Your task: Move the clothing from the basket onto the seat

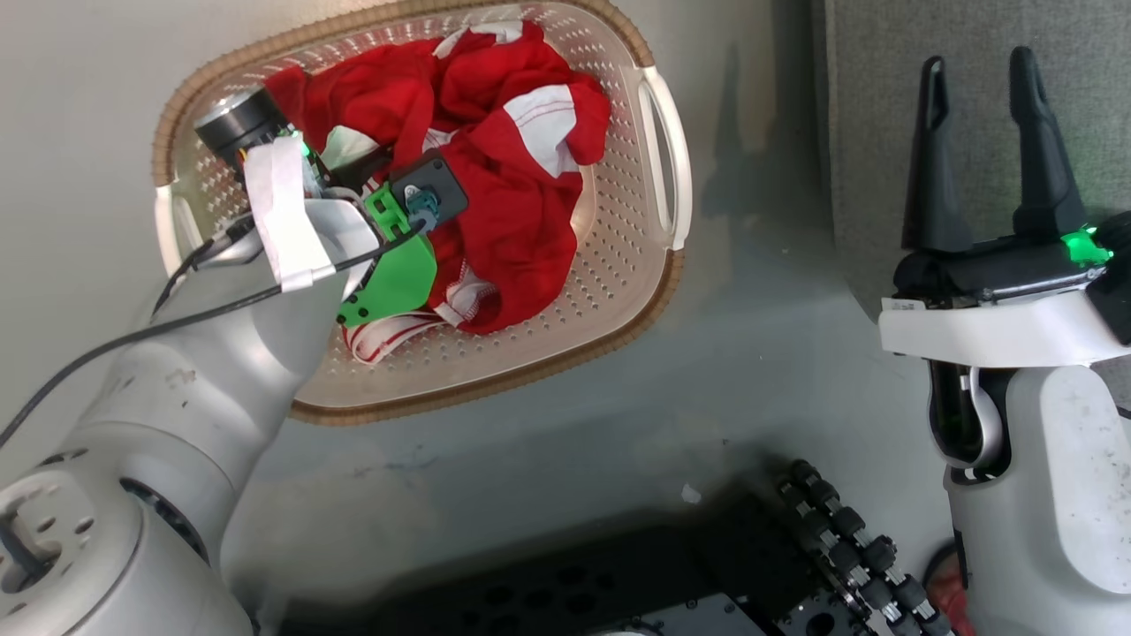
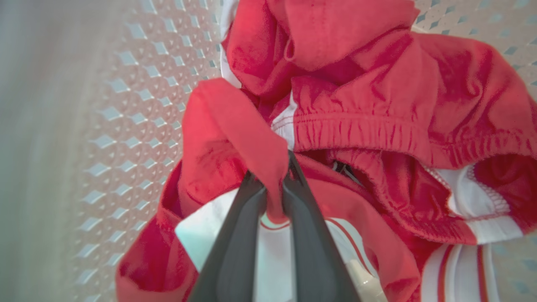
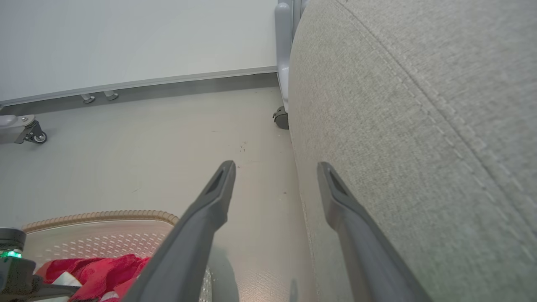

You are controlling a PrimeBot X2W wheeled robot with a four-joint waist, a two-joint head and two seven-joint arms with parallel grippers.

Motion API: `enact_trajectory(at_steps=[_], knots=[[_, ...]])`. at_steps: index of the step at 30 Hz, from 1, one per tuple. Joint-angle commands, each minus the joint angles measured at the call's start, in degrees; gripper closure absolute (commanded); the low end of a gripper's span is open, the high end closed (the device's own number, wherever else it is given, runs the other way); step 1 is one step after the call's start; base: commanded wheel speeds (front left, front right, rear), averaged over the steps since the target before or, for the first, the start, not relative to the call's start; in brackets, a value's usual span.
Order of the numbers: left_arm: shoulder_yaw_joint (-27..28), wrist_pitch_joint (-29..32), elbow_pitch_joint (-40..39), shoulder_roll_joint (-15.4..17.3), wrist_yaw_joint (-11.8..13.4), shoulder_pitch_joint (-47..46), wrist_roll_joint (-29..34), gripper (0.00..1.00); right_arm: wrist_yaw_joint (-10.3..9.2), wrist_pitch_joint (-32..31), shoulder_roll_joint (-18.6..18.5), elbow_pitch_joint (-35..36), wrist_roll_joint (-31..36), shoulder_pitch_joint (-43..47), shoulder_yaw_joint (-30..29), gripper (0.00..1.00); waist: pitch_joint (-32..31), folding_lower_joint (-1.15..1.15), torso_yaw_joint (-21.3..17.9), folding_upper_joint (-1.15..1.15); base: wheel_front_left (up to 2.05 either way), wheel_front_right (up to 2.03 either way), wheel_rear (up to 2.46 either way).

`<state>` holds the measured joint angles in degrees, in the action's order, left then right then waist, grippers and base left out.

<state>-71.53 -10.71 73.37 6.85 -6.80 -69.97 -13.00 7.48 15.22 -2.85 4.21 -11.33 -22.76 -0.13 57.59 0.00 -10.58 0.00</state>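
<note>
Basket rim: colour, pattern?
Brown woven-look rim on the cream perforated basket; shows best in the head view.

1 basket [image 1: 618, 265]; 1 clothing heap [image 1: 521, 203] inside it, garment count unclear; 1 seat [image 1: 884, 115] beside basket.

- the left arm [image 1: 177, 397] reaches from the near side of the basket [image 1: 495, 378] over its rim, and its wrist [image 1: 353, 221] hangs above the basket's inside.
- the left gripper [image 2: 275, 176] points down into the basket, its two dark fingers [image 2: 235, 235] pinched together on a red fold of the clothing [image 2: 377, 105].
- the right arm [image 1: 1025, 495] stands to the right of the basket, well apart from it.
- the right gripper [image 1: 981, 79] points away from the robot, its fingers spread wide.
</note>
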Motion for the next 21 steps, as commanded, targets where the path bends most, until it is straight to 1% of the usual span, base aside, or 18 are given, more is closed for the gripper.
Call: enact_trajectory(at_steps=[1,4,6,11,15,17,21], knots=[[0.48,-0.74,0.17,-0.04,0.84,1.35,-0.5,1.0,0.02,-0.12,-0.08,-0.7,0.38,0.52,0.11,0.0,-2.54,0.0,1.07,0.0,0.0,0.0,0.0],[1.51,-1.97,0.21,-0.89,2.76,4.31,-2.08,1.0,0.01,-0.07,-0.13,-1.94,0.79,1.61,-0.36,0.0,-6.88,0.0,2.1,0.0,0.0,0.0,0.0],[1.98,-2.71,0.19,-1.51,3.56,6.39,-3.05,1.0,0.01,-0.06,-0.1,-2.96,1.08,2.23,-0.52,0.0,-10.13,0.0,2.86,0.0,0.0,0.0,0.0],[3.43,-4.1,-0.61,-2.46,4.76,12.99,-5.51,1.0,0.01,-0.06,-0.15,-5.19,1.9,4.77,0.75,0.0,-19.29,0.0,4.36,0.0,0.0,0.0,0.0],[4.5,-4.58,-2.43,-3.08,6.38,17.92,-7.05,1.0,0.01,-0.06,-0.13,-6.74,1.94,6.81,1.56,0.0,-26.41,0.0,5.28,0.0,0.0,0.0,0.0],[5.57,-4.63,-4.9,-3.22,7.46,20.45,-7.84,1.0,0.01,-0.06,-0.13,-7.49,2.25,8.22,2.46,0.0,-30.06,0.0,5.75,0.0,0.0,0.0,0.0],[8.21,-4.48,-10.43,-2.22,9.65,25.69,-9.41,1.0,0.01,-0.06,-0.14,-8.66,2.82,11.17,3.74,0.0,-36.57,0.0,6.71,0.0,0.0,0.0,0.0]])
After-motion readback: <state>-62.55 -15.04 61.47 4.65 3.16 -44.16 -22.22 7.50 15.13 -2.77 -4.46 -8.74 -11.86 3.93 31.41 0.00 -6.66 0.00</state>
